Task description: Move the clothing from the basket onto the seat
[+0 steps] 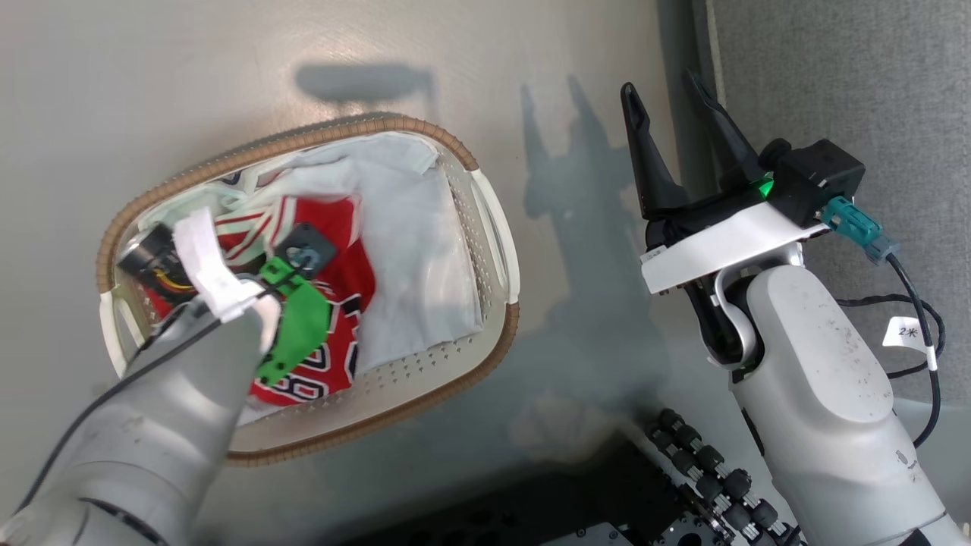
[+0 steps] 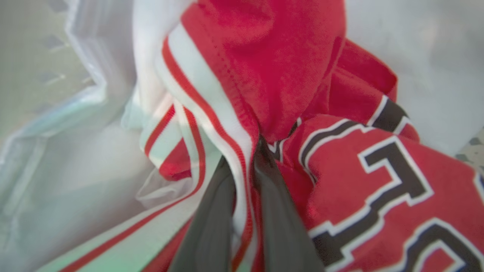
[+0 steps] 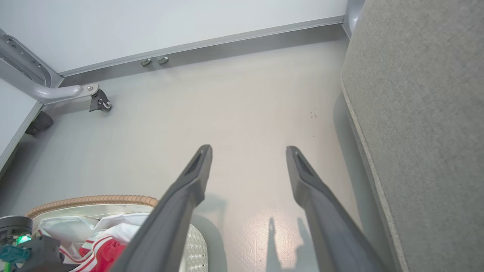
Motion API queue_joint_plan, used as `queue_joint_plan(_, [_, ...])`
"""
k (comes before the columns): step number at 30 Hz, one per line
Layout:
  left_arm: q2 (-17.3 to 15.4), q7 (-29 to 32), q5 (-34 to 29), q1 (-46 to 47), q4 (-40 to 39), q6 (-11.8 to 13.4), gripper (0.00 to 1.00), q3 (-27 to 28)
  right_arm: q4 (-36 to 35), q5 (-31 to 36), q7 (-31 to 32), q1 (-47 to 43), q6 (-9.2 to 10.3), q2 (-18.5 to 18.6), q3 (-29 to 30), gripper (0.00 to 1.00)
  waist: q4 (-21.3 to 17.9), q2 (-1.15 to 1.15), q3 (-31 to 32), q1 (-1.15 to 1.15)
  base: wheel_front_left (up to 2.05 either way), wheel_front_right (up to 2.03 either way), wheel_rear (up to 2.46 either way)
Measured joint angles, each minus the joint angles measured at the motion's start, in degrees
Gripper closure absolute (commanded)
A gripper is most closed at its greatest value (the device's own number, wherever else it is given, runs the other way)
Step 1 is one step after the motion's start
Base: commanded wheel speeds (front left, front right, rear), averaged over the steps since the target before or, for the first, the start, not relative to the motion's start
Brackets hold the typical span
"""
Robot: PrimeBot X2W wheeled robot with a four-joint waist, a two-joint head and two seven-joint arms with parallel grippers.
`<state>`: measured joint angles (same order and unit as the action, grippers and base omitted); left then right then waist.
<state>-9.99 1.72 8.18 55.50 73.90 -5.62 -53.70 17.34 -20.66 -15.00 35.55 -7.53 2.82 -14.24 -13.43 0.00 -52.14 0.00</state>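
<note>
The left gripper [image 2: 244, 162] is down inside the basket [image 1: 318, 133]. Its jaws are closed almost together on a fold of the clothing [image 2: 272, 60]. A white band edged with red stripes runs up between the two dark fingers [image 2: 211, 226]. Whether that pinched band belongs to the jersey [image 2: 378, 189] or to a second red garment cannot be told, as the folds bunch together at the fingertips and the close view is soft. The jersey's black-and-white lettering lies just right of the jaws and is cut off at the frame edge. To their left are the white liner cloth [image 2: 75, 181] and, blurred beyond it, the basket's perforated wall. In the head view the left forearm and wrist cover the jaws and much of the red cloth.

The right gripper [image 1: 660, 87] hangs over the floor [image 1: 152, 76] with its jaws spread wide and nothing between them. The grey seat [image 1: 834, 76] stands close on the right of those jaws, only its stitched edge and part of its side in frame. The basket sits down to their left, partly hidden behind one finger in the right wrist view.
</note>
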Motion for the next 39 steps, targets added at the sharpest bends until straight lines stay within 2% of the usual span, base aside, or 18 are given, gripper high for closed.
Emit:
queue_joint_plan(6, [4.1,-5.1,1.6,0.1,-0.5,-0.5,1.00,-0.1,1.7,0.8,0.0,-0.5,0.00,0.0,0.6,0.00,0.5,0.00,3.0,0.00,0.00,0.00,0.00])
queue_joint_plan(12, [5.9,-9.8,3.5,-0.3,-0.6,-1.0,1.00,0.2,3.5,1.7,0.0,-2.0,0.00,0.0,1.3,0.00,1.5,0.00,7.1,0.00,0.00,0.00,0.00])
queue_joint_plan(22, [6.9,-15.4,10.5,-4.6,-2.9,-1.7,1.00,2.3,6.6,3.7,0.0,-6.6,0.00,0.0,3.5,0.00,4.0,0.00,16.0,0.00,0.00,0.00,0.00])
queue_joint_plan(32, [7.0,-16.7,20.0,-11.0,-14.7,-1.4,1.00,4.4,7.8,6.2,0.0,-12.3,0.00,0.0,4.8,0.00,6.9,0.00,26.0,0.00,0.00,0.00,0.00])
queue_joint_plan(39, [7.1,-16.8,20.7,-14.4,-24.1,0.6,1.00,8.7,8.3,6.4,0.0,-15.5,0.00,0.0,5.0,0.00,8.8,0.00,32.3,0.00,0.00,0.00,0.00])
